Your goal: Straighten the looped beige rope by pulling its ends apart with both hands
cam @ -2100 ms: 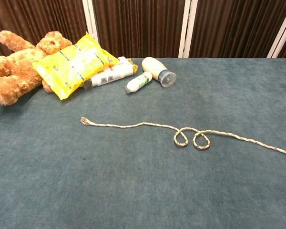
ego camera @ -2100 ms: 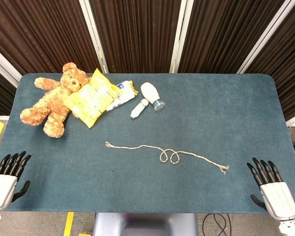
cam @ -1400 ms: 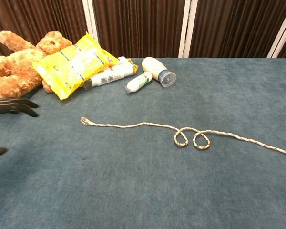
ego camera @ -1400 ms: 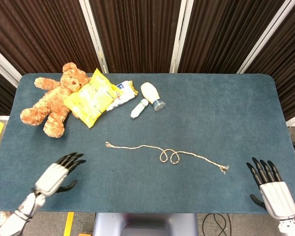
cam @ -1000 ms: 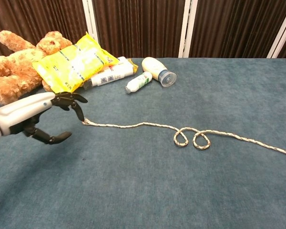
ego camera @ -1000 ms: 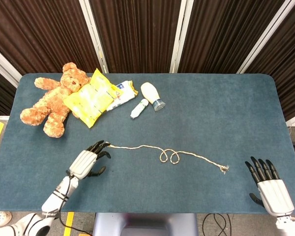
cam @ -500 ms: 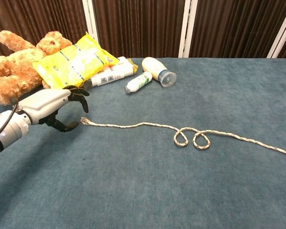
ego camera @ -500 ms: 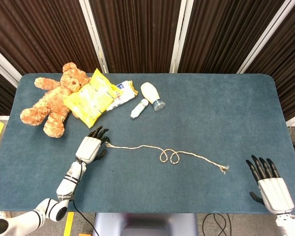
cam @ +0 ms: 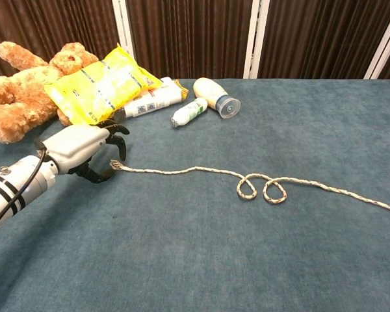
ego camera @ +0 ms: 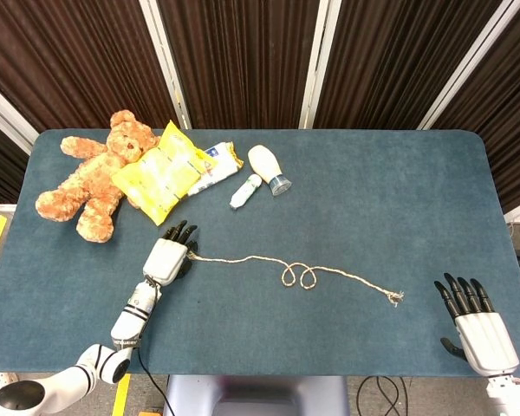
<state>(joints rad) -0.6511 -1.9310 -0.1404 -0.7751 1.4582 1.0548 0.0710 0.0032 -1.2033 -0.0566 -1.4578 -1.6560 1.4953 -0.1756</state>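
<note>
Beige rope [ego camera: 296, 270] stretched across the middle of the blue table [ego camera: 381, 199], two small loops side by side near its centre. Left hand [ego camera: 167, 256] at the rope's left end, fingers [cam: 117, 144] curved over the tip, thumb under it; touching or not, cannot tell. Right hand [ego camera: 475, 325] at the near right edge, fingers spread, grasping nothing, apart from the frayed right end.

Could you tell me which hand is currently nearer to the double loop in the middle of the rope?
The left. The left hand is at the rope's left tip, left of the double loop. The right hand sits at the table's near right corner, beyond the frayed right end.
</note>
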